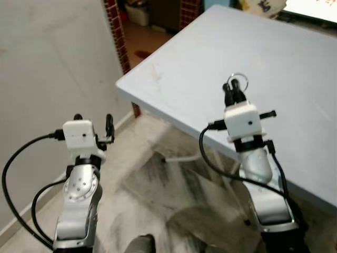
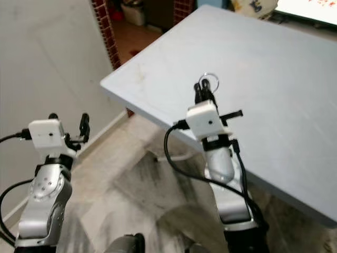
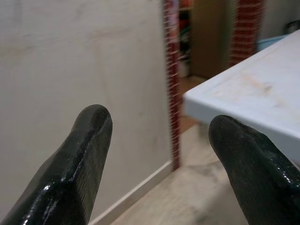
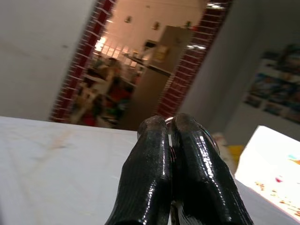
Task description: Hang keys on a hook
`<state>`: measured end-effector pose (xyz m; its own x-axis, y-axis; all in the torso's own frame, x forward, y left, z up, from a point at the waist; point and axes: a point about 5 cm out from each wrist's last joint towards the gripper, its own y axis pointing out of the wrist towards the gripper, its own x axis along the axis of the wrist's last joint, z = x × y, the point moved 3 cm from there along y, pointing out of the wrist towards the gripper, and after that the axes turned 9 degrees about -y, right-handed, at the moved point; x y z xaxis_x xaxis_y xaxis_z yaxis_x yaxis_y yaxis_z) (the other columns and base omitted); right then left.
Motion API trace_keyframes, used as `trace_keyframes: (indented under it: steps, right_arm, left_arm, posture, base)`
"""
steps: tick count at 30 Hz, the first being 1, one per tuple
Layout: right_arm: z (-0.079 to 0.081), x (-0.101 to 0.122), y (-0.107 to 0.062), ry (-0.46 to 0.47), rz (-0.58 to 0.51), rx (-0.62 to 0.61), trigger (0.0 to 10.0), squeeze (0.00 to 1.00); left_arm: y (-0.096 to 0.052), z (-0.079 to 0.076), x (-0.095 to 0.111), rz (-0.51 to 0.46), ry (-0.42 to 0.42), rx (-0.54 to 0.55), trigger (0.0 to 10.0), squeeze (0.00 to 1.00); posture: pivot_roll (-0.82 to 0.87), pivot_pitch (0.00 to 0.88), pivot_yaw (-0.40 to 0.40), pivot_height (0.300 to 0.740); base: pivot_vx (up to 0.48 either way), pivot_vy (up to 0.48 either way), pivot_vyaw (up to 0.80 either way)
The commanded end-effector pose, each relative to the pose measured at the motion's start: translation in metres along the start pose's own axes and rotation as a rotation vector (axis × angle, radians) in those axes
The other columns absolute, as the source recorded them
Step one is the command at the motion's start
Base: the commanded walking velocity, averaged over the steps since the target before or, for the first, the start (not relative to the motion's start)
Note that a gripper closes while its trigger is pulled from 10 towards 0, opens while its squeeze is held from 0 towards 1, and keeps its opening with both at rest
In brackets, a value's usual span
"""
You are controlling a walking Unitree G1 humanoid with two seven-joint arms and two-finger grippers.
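Observation:
A silver key ring (image 1: pixel 238 80) sticks up from between the tips of my right gripper (image 1: pixel 235 95), which is shut on the keys above the near part of the pale blue table (image 1: pixel 295 68). In the right wrist view the two black fingers (image 4: pixel 154 173) are pressed together with the metal ring (image 4: pixel 211 140) showing behind them. My left gripper (image 1: pixel 93 119) is open and holds nothing, raised over the floor to the left of the table's corner. In the left wrist view its fingers (image 3: pixel 79 164) stand wide apart, facing the wall and the table corner (image 3: pixel 197 101).
A plain grey wall (image 1: pixel 47 63) stands at the left, ending at a red brick doorway edge (image 1: pixel 118 37) with a room beyond. The floor (image 1: pixel 158 184) is worn stone. Table legs (image 1: pixel 179 157) run under the table's near corner.

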<state>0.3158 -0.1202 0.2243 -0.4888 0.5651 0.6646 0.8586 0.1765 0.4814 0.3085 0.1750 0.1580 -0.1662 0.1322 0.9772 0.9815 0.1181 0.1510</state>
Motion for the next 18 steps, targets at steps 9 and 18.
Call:
trace_keyframes:
  steps: [9,18]
  right_arm:
    - [0.0042,0.0071,0.0019,0.016,-0.025,0.022,10.0,0.0]
    - [0.006,0.0091,0.0033,0.022,-0.036,0.035,10.0,0.0]
  left_arm:
    - [-0.002,0.0025,-0.0006,0.002,0.037,0.026,10.0,0.0]
    - [-0.0025,0.0053,-0.0005,-0.002,0.044,0.049,10.0,0.0]
  posture:
    - [-0.03,0.171,0.058,0.74]
    - [-0.03,0.174,0.053,0.74]
  base:
    - [0.0,0.0,0.8]
    - [0.0,0.0,0.8]
